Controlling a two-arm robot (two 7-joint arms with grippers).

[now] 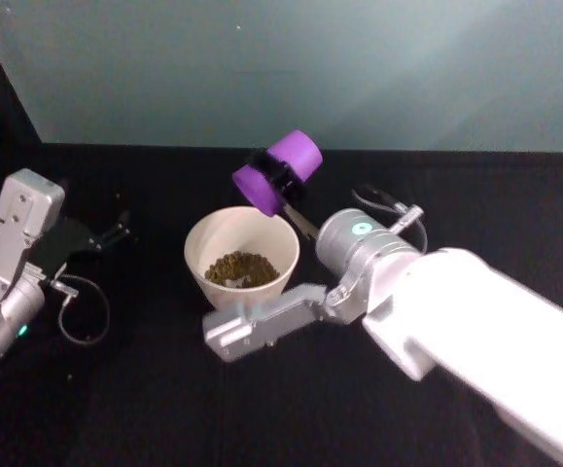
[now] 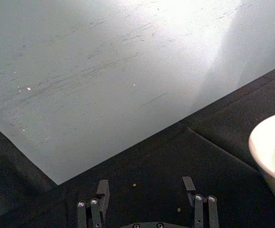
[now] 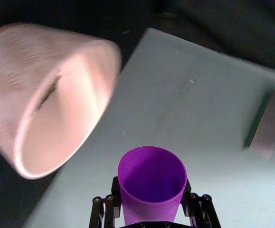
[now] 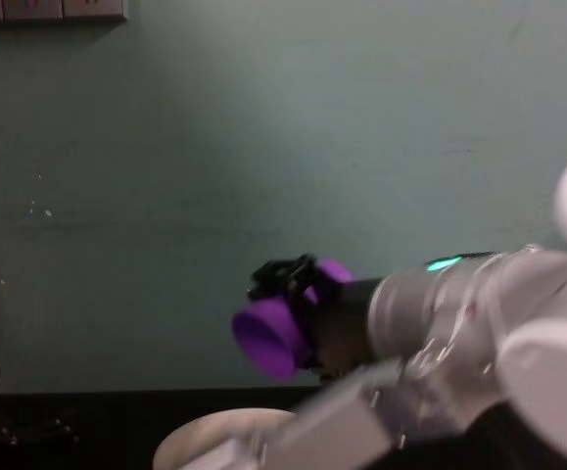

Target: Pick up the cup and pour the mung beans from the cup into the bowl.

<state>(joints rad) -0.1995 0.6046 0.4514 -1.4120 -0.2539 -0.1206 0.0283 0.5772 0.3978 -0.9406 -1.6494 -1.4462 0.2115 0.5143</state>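
Note:
The purple cup (image 1: 279,170) hangs tilted on its side above the far rim of the white bowl (image 1: 203,263), its mouth turned toward the bowl. My right gripper (image 1: 279,175) is shut on the cup; the wrist view shows the cup (image 3: 151,183) between the fingers with nothing visible inside. Green mung beans (image 1: 239,268) lie in the bottom of the bowl. From the chest, the cup (image 4: 268,333) sits above the bowl's rim (image 4: 214,431). My left gripper (image 2: 146,192) is open over the black table, left of the bowl (image 2: 270,152).
Black cloth covers the table, with a pale wall behind it. A couple of stray beans (image 2: 134,185) lie on the cloth near the left gripper. The right arm (image 1: 456,311) stretches across the right side of the table.

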